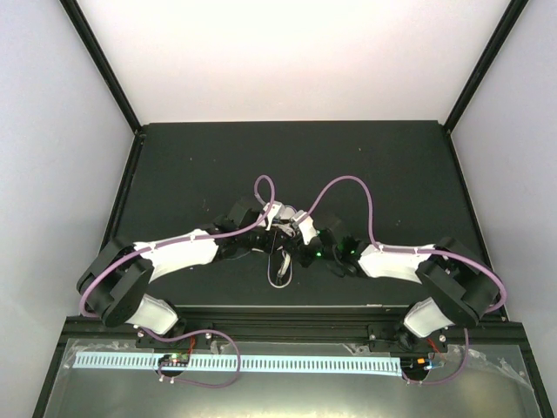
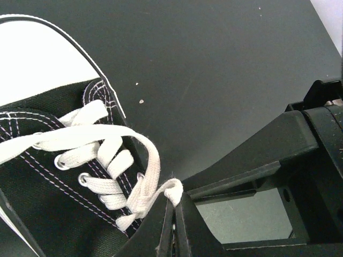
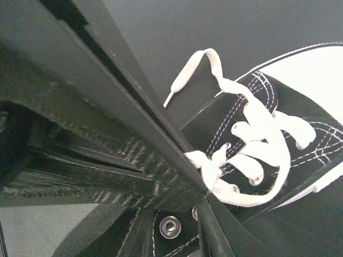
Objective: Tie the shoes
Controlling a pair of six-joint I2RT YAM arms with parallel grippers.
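Note:
The shoe [image 1: 285,228], a small black canvas sneaker with a white toe cap and white laces, lies mid-table between both grippers. In the left wrist view the shoe [image 2: 32,214] fills the left side, toe cap [image 2: 37,59] at the top. My left gripper [image 2: 174,206] is shut on a folded bit of white lace [image 2: 172,190] beside the eyelets. In the right wrist view my right gripper [image 3: 201,187] is shut on a bunched lace [image 3: 206,167] over the shoe [image 3: 225,123]. A free lace end [image 3: 185,75] lies on the table. The shoe's white sole rim curves round the heel toward the near edge.
The black table [image 1: 392,165] is walled by white panels with black corner posts [image 1: 100,61]. Purple cables [image 1: 348,187] arch over both arms. The right arm's body [image 2: 278,150] shows close beside my left gripper. A white perforated strip [image 1: 261,362] runs along the front.

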